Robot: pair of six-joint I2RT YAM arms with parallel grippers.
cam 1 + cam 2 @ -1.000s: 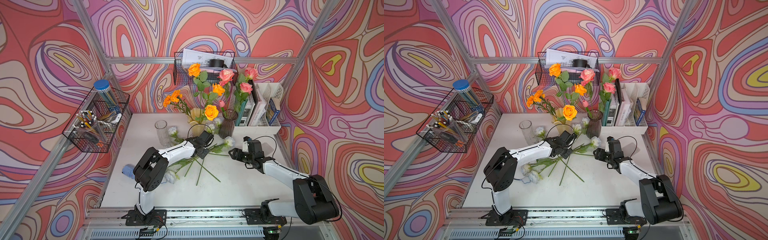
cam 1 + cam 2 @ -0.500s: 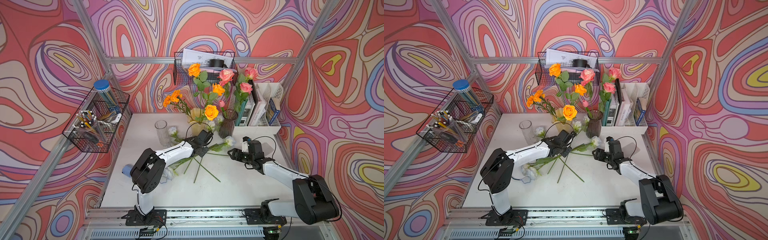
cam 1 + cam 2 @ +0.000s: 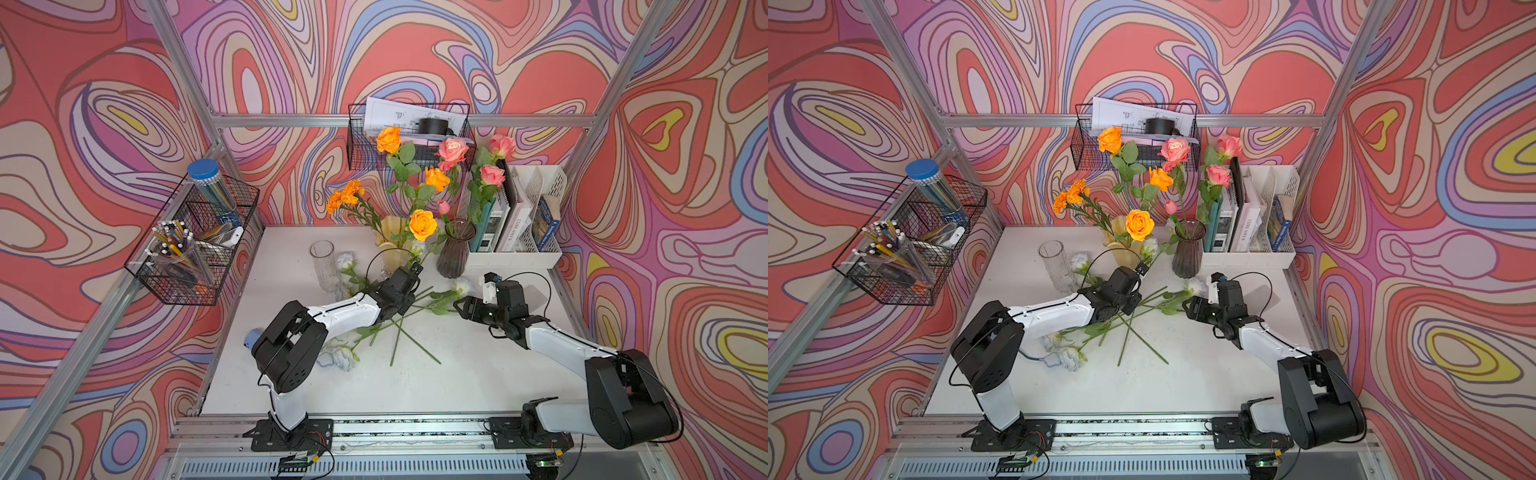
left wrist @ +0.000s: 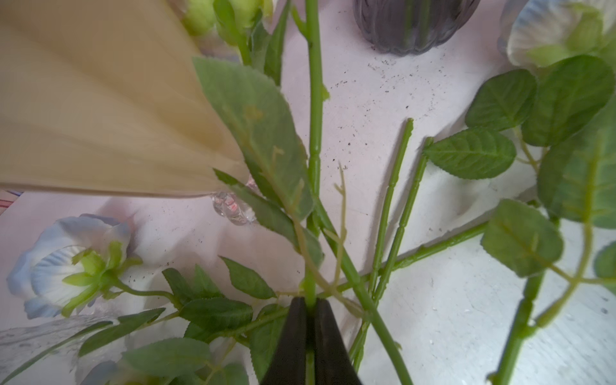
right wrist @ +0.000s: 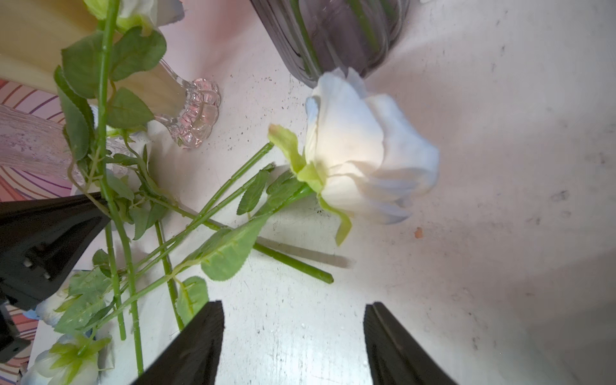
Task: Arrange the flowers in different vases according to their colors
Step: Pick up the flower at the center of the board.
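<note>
From where I stand, the white table takes up most of the scene, with both arms reaching in over it from the near rail. Along the back stand the three vases. The yellow vase is full of orange blooms, and the purple vase holds the pink ones. The clear cylinder, off to the left, is empty. It looks as if only the white roses remain to be sorted, and they lie in a loose, crossed heap mid-table.

One white rose lies on its side just in front of the purple vase, its stem running back into the heap. The right gripper hangs near it with its jaws spread apart and nothing between them.

The left gripper is clenched on a thin green stem. From the jaws the stem runs straight away toward the back, between the yellow and purple vases. I take its flower to be the white bloom beside the yellow vase, though I cannot trace the stem all the way to it.

The clear cylinder stands near the left gripper, further out on the left arm's own side, so that arm is much the nearer. The held stem points away from the cylinder rather than toward it. I judge it must be swung round and stood up, cut end down, over the cylinder's mouth.
</note>
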